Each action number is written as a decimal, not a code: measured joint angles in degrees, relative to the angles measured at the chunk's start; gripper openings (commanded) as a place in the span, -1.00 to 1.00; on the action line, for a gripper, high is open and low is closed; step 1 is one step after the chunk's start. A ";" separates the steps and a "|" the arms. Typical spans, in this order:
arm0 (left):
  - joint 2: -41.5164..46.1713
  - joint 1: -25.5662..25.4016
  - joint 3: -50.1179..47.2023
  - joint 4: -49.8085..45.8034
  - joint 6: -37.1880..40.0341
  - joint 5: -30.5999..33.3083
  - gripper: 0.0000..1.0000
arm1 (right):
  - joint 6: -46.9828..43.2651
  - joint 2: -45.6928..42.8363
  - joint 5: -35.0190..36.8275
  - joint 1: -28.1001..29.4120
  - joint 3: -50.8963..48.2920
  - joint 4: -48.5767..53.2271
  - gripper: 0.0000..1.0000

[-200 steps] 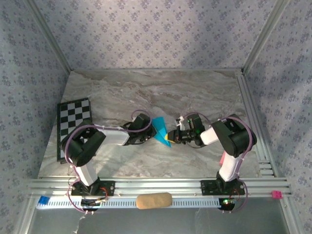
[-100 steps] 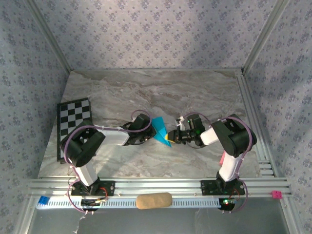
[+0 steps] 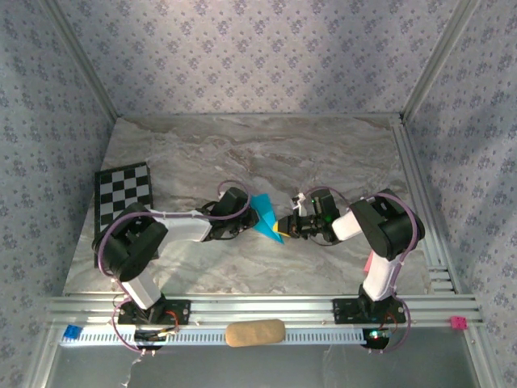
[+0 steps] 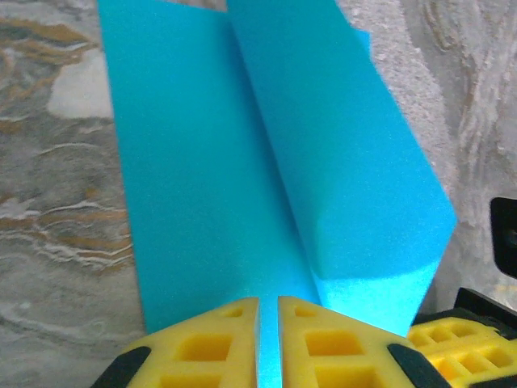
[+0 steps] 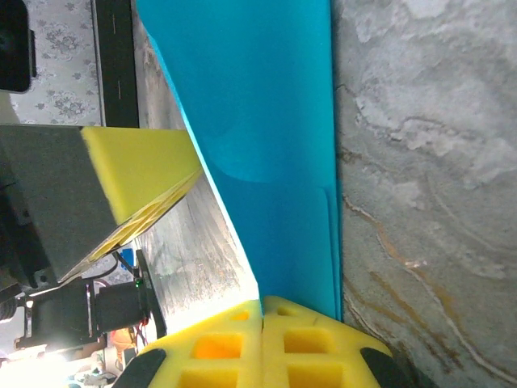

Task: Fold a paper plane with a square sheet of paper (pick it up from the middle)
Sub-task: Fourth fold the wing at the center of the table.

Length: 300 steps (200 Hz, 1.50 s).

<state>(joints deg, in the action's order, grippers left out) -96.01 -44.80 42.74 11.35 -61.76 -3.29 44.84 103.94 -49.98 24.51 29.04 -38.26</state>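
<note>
Leftward swings the left arm's elbow since a second ago, out toward the near-left corner, while both wrists and the paper between them sit much as they did. Nearest, a tan oblong block (image 3: 254,332) lies on the front rail. Beyond it, over the middle of the marble table (image 3: 323,153), the left gripper (image 3: 242,217) and the right gripper (image 3: 288,228) face each other with the square sheet of paper (image 3: 264,215) between them; whether it rests on the marble or hangs just above it I cannot tell.

From the right wrist, the right gripper (image 5: 262,311) has its yellow pads pressed together on one edge of the sheet (image 5: 266,121). From the left wrist, the left gripper (image 4: 269,307) shows a narrow slit between its pads with blue paper (image 4: 242,162) in it; whether it pinches or has just let go I cannot tell.

Farther left lies a checkered board (image 3: 123,190).

The sheet already carries a long centre crease and a flap folded over, tapering to a point, so the early folds look done. It is not yet a narrow dart, and the wing folds probably remain
</note>
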 measured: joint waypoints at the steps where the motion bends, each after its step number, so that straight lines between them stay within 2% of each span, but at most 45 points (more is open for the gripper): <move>1: 0.00 0.00 0.00 0.13 0.13 -0.07 -0.69 | 0.00 0.00 0.00 0.00 0.00 0.00 -1.00; 89: -4.87 0.17 4.70 5.66 2.36 -6.10 -0.71 | 0.57 0.74 -1.07 -0.35 0.02 -1.01 -1.00; 146: -7.28 0.83 4.85 6.58 2.34 -7.45 -0.71 | 0.83 0.87 -1.29 -0.44 0.02 -1.03 -1.00; 188: -7.30 1.09 5.40 6.80 2.34 -7.50 -0.70 | 0.85 0.96 -1.38 -0.55 0.02 -1.11 -1.00; 221: -7.21 1.09 5.40 6.93 2.38 -7.15 -0.55 | 0.85 0.96 -1.38 -0.55 0.02 -1.16 -1.00; 244: -5.03 1.07 3.13 6.82 2.16 -4.66 -0.56 | 0.87 0.96 -1.38 -0.55 0.02 -1.18 -1.00; 268: -2.19 1.25 1.29 4.17 1.88 -2.16 -0.66 | 0.87 0.96 -1.36 -0.55 0.02 -1.18 -1.00; 300: -1.95 1.36 1.29 2.23 1.73 -1.79 -0.69 | 0.90 0.96 -1.36 -0.55 0.02 -1.18 -1.00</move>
<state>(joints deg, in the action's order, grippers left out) -97.95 -43.44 44.03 13.58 -60.03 -5.08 45.74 104.90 -51.33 23.97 29.06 -39.44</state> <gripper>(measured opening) 0.155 0.051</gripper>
